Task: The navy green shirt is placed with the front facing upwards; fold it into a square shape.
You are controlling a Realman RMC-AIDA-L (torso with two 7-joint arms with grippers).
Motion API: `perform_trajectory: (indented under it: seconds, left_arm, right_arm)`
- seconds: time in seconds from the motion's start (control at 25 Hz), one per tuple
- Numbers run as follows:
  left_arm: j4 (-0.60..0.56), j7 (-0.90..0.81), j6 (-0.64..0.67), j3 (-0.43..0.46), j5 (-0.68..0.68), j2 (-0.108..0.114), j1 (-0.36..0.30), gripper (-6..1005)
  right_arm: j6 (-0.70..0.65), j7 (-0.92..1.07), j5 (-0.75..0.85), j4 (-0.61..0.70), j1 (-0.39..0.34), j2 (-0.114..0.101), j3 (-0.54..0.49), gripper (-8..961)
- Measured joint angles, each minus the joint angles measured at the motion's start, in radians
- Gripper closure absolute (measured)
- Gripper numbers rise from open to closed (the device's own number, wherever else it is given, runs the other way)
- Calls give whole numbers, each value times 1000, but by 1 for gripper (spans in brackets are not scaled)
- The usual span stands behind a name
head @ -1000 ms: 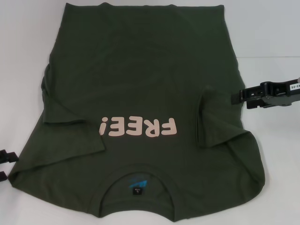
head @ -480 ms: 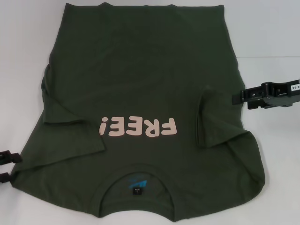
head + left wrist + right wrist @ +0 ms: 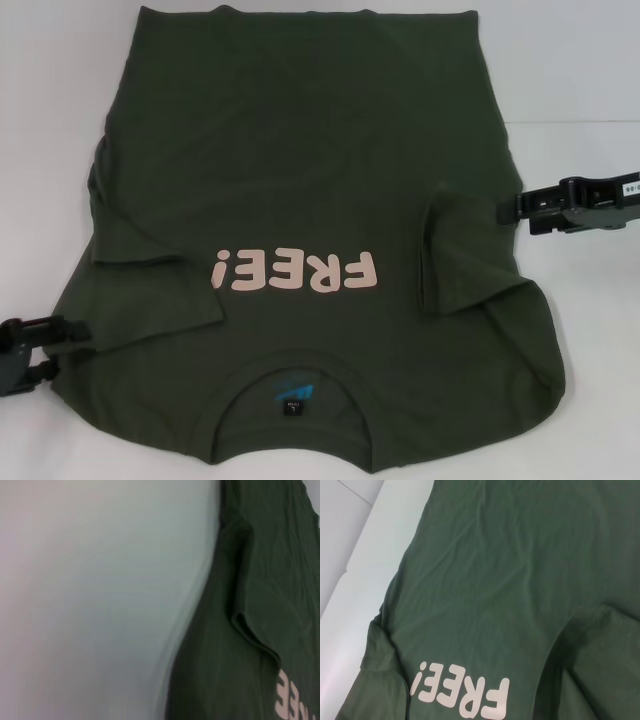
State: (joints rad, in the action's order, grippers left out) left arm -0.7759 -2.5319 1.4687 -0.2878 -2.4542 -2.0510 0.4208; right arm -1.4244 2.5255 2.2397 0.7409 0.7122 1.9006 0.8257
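While the shirt (image 3: 300, 240) lies flat and face up on the white table (image 3: 580, 80), its pink "FREE!" lettering (image 3: 296, 271) reads upside down in the head view and its collar with the blue label (image 3: 293, 392) sits nearest the robot. Both short sleeves are folded inward onto the body, one on each side of the lettering. At the shirt's left edge, beside the folded left sleeve and close to the collar end, the left gripper (image 3: 62, 345) points inward with its fingers parted, their tips at or just over the cloth edge. On the opposite side, the right gripper (image 3: 503, 211) reaches in level with the folded right sleeve, its tip just at the shirt's right edge; its fingers are apart.
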Motion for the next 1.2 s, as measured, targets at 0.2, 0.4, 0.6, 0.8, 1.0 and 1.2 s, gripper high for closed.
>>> perform_trajectory:
  seconds: [0.2,0.4,0.6,0.8,1.0,1.2]
  left_arm:
    - [7,7,2,0,2,1,20,278]
    - [12,7,2,-1,3,3,26,279]
    - [-13,3,33,16,2,3,5,277]
    - [-31,-4,50,21,-1,3,-26,278]
    - [-25,-5,45,19,0,1,-23,279]
    - [1,-5,15,11,-6,3,9,278]
  right_arm:
    - [-5,-2,0,0,-3,0,-9,248]
    - [-7,-3,0,0,-4,0,-11,252]
    - [-7,-3,0,0,-4,0,-22,256]
    - [-7,-5,0,0,-7,0,-24,260]
    - [-6,-5,0,0,-8,0,-25,263]
    - [-7,-5,0,0,-8,0,-30,267]
